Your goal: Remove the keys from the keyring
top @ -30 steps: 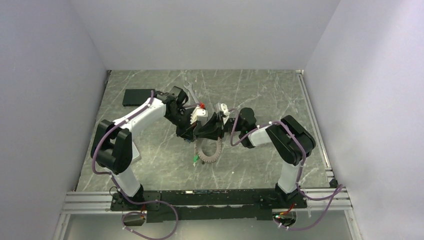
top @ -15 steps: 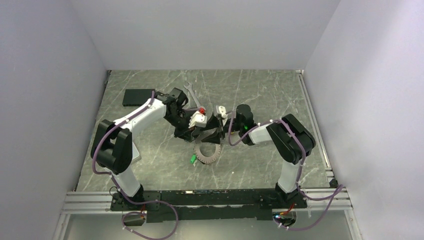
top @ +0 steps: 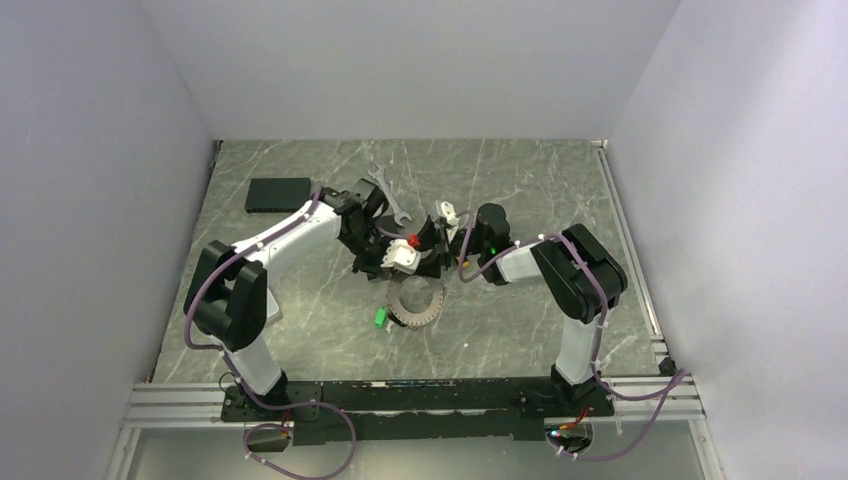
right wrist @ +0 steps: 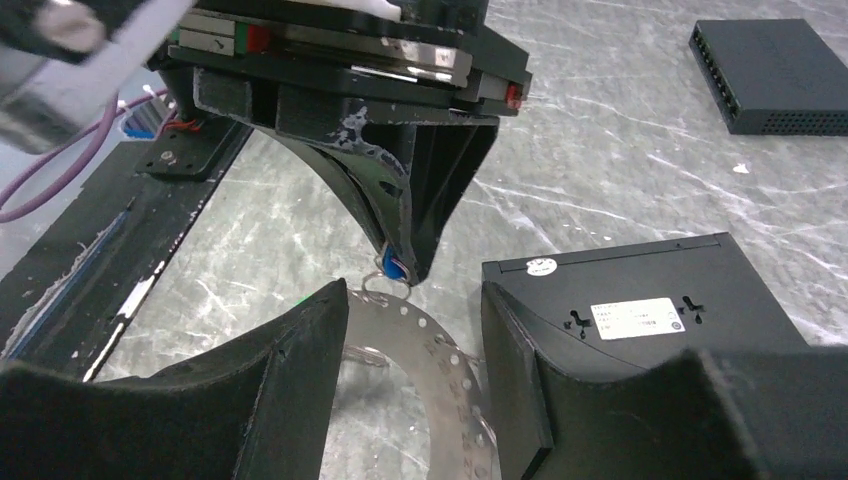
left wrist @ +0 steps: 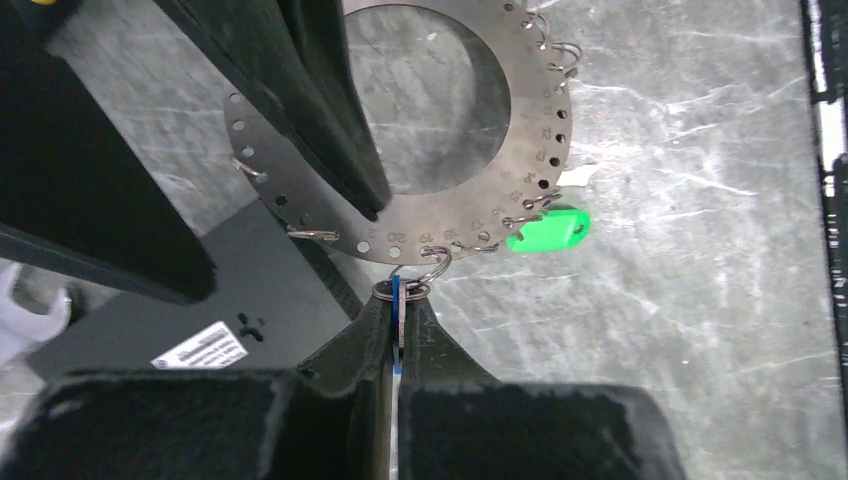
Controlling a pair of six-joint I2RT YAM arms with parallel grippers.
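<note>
The keyring (left wrist: 525, 120), a large grey metal disc with a wide hole and small wire rings along its rim, lies on the marble table (top: 520, 190). My left gripper (left wrist: 398, 298) is shut on the blue key (left wrist: 397, 312), which hangs on a small split ring at the disc's edge; the right wrist view shows the same blue key (right wrist: 395, 266) in those tips. The green key (left wrist: 548, 228) lies at the rim, still attached. My right gripper (right wrist: 410, 385) is open, neither finger through the hole.
A black box with a white label (right wrist: 625, 300) lies right beside my right gripper. Another black box (top: 278, 193) sits at the back left, with a silver spanner (top: 385, 188) behind the arms. A tiny white scrap (right wrist: 739, 168) lies on the table.
My right gripper has opened and pulled back towards the far side. My left gripper has turned, still shut on the blue key. The green key has slid slightly left.
</note>
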